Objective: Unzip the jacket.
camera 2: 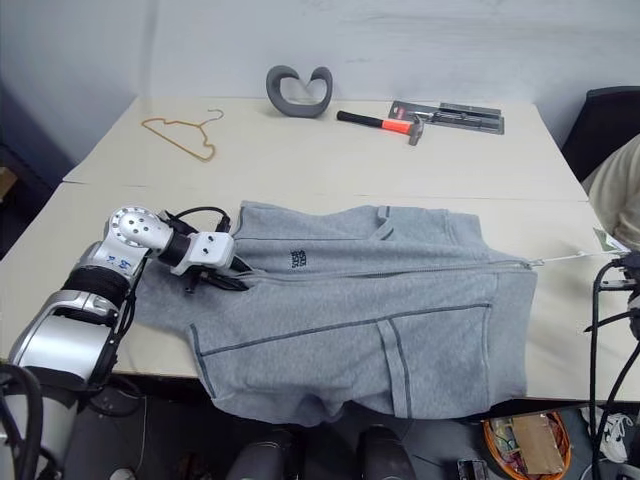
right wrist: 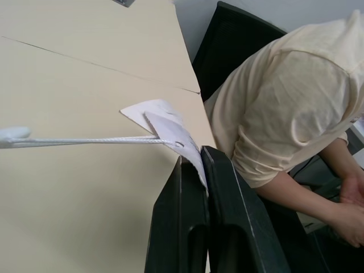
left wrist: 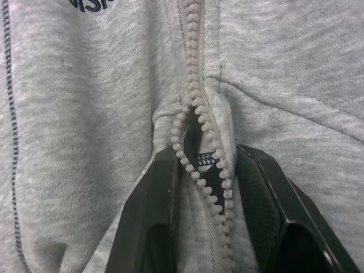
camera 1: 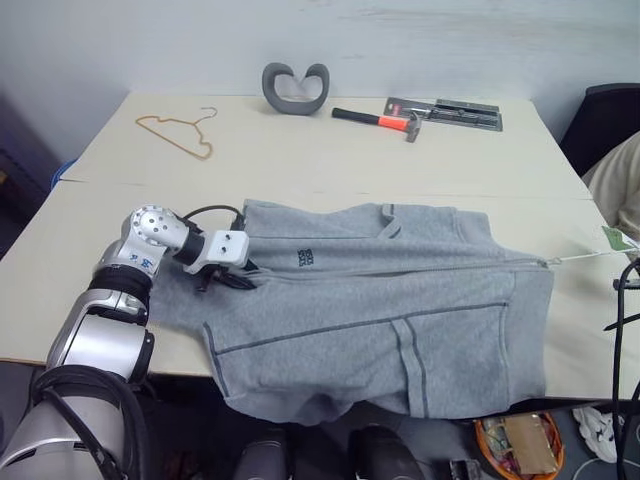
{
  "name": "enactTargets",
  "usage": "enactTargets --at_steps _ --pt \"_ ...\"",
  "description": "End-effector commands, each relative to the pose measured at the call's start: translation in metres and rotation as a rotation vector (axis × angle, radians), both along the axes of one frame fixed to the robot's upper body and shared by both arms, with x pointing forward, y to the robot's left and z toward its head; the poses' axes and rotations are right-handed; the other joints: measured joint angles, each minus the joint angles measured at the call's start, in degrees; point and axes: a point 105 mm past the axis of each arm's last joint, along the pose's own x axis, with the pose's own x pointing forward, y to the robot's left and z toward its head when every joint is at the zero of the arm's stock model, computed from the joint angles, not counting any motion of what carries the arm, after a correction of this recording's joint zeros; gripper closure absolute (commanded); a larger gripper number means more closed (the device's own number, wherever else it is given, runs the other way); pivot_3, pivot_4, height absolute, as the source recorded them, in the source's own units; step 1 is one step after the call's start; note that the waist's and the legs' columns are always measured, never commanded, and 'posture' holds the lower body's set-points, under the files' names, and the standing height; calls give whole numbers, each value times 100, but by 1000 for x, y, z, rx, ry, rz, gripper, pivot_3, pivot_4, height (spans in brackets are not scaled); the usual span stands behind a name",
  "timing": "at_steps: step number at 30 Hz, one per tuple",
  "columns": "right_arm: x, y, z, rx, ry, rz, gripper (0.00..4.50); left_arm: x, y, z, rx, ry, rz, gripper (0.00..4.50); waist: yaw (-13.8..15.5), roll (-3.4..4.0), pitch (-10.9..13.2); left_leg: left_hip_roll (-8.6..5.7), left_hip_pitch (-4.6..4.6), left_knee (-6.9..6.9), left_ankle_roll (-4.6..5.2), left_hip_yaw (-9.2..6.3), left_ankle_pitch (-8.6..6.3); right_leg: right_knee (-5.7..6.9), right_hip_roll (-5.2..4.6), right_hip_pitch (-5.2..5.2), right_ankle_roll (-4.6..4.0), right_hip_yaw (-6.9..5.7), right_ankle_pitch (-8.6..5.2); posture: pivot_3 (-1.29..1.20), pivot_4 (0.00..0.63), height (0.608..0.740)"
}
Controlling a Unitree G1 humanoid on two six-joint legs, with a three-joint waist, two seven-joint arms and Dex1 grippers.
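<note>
Left end effector pinched the jacket at its parted zipper. Right end effector clamped the paper tags, apparently drawing the slider; further outward pull looked next.

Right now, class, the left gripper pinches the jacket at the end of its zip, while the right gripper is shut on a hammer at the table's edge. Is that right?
Not quite. The right gripper is shut on a white paper tag strung to the zip, as the right wrist view shows. The hammer lies untouched at the far side. The left gripper does pinch the jacket at its zip.
</note>
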Motion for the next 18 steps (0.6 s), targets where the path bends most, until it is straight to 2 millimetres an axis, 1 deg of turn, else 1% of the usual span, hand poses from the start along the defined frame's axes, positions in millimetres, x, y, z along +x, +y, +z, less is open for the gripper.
enactTargets --at_steps 1,3,8,12,14,15,16,18 --pt "-13 -26 36 -75 -78 -84 4447 -9 18 -26 83 87 57 2963 36 1 1 0 -1 0 0 0 0 -3 0 0 2 0 1 0 150 740" --pt "-10 -26 39 -78 -76 -70 4447 -9 18 -27 81 88 60 2963 38 6 1 -2 -7 1 2 0 0 -10 0 0 8 0 4 0 150 740" --pt "-8 -43 55 -95 -92 -104 4447 -8 18 -27 63 80 70 2963 54 10 1 -4 -11 2 8 0 1 -16 -3 0 16 2 9 0 150 740" --pt "-3 -44 64 -151 -73 -72 4447 -8 17 -26 49 73 77 2963 56 12 1 -8 -15 0 11 0 1 -20 -9 -1 17 0 10 0 150 740" --pt "-2 -49 72 -166 -75 -78 4447 -7 17 -26 47 68 81 2963 50 12 2 -7 -15 1 11 0 1 -21 -9 -1 17 -1 10 0 150 740" --pt "1 -47 72 -175 -64 -59 4447 -7 17 -26 44 67 81 2963 52 12 2 -9 -16 1 12 0 2 -21 -9 -1 19 -1 11 0 150 740" --pt "5 -41 68 -177 -43 -14 4447 -7 16 -25 34 68 82 2963 54 12 2 -10 -16 1 12 0 2 -21 -10 -1 20 0 11 0 150 740" --pt "15 -15 50 -153 14 133 4447 -6 11 -21 -15 84 93 2963 49 10 3 -9 -16 0 13 0 2 -22 -10 -1 20 -1 11 0 150 740"
